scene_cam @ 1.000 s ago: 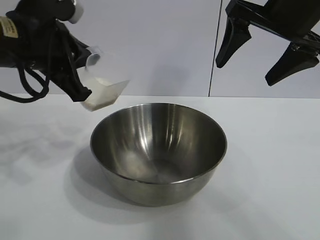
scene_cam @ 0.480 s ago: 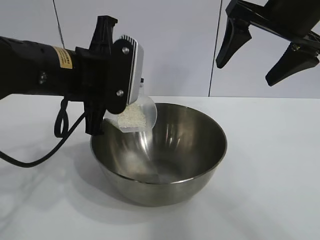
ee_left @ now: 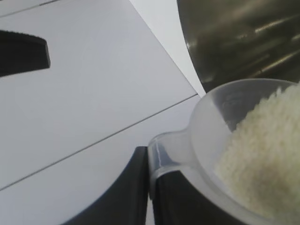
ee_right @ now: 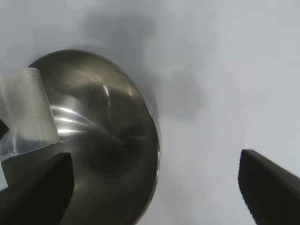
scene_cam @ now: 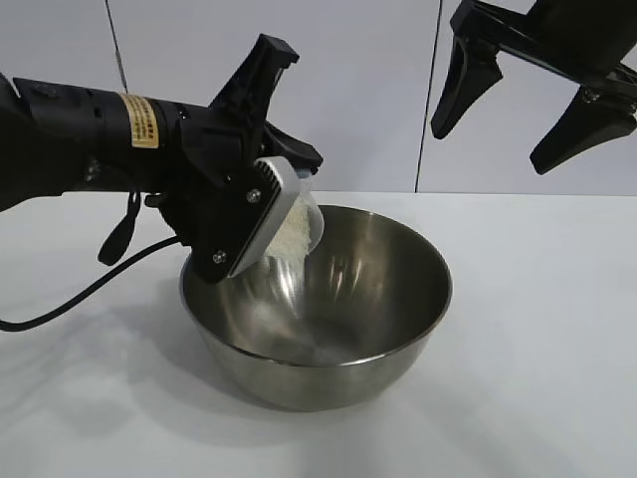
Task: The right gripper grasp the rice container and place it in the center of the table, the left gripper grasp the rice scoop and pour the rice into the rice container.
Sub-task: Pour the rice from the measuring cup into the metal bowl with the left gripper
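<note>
Right now the bowl (scene_cam: 317,304) sits nearest the camera, about mid-table (scene_cam: 537,378), well in from every edge, its floor bare so far as I can tell. Over its left rim I have the left gripper (scene_cam: 261,214) clenched on the scoop's (scene_cam: 299,221) handle, the scoop tipped on its side with the mouth facing into the bowl. From the left wrist view the rice (ee_left: 262,150) is heaped against the lower lip — on the brink, but I see no grains falling.

To do this pour well I'd roll the wrist further in a slow, even turn, keeping the lip inside the rim line so nothing skips onto the table. A steel wall will bounce grains, so I'd aim low and toward the middle rather than at the near slope — and avoid knocking the rim with the scoop.

Farther back, the right gripper (scene_cam: 528,95) hangs high over the back right of the table, fingers splayed wide, holding nothing.
</note>
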Robot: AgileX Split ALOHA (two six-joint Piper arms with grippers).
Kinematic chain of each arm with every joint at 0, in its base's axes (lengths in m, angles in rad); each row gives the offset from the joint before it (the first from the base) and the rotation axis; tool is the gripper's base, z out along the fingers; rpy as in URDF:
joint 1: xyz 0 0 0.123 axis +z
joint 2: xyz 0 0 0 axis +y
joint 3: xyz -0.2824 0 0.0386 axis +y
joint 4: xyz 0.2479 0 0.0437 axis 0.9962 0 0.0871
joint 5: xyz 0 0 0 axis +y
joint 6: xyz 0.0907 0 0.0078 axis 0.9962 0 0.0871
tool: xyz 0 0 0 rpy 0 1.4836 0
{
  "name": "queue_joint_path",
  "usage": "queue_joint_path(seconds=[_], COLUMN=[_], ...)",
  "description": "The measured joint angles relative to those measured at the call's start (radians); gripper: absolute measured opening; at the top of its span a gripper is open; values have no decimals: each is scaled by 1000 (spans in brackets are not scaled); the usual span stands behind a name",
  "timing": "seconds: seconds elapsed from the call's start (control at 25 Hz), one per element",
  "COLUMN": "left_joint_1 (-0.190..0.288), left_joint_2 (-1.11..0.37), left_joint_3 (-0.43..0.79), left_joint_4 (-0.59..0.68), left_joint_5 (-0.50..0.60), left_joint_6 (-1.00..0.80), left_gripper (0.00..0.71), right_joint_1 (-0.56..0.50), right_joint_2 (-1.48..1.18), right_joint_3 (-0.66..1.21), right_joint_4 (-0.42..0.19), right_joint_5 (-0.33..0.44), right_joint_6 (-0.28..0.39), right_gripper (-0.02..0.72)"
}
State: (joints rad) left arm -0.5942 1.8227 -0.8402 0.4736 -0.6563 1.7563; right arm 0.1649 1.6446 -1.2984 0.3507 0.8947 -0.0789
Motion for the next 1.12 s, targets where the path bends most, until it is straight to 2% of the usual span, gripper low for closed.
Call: queue_joint_path(seconds=[0.16,0.52,0.84,1.12], left_joint_1=[3,3,3,3], left_joint_2=[0,0,0,0], left_joint_3=[-45,-138,-139,-131], left_joint_4=[86,349,367,345], left_joint_5=[8,101,113,80], left_joint_6=[14,11,7,-104], left_gripper=[6,6,6,6], right_joint_1=[0,0,0,0], right_joint_2=[0,0,0,0], right_joint_3=[0,0,0,0], right_joint_4=[0,-15,-24,-24], right_joint_5=[7,25,25,25], right_joint_6=[0,0,-1,-4], right_gripper=[660,660,660,660])
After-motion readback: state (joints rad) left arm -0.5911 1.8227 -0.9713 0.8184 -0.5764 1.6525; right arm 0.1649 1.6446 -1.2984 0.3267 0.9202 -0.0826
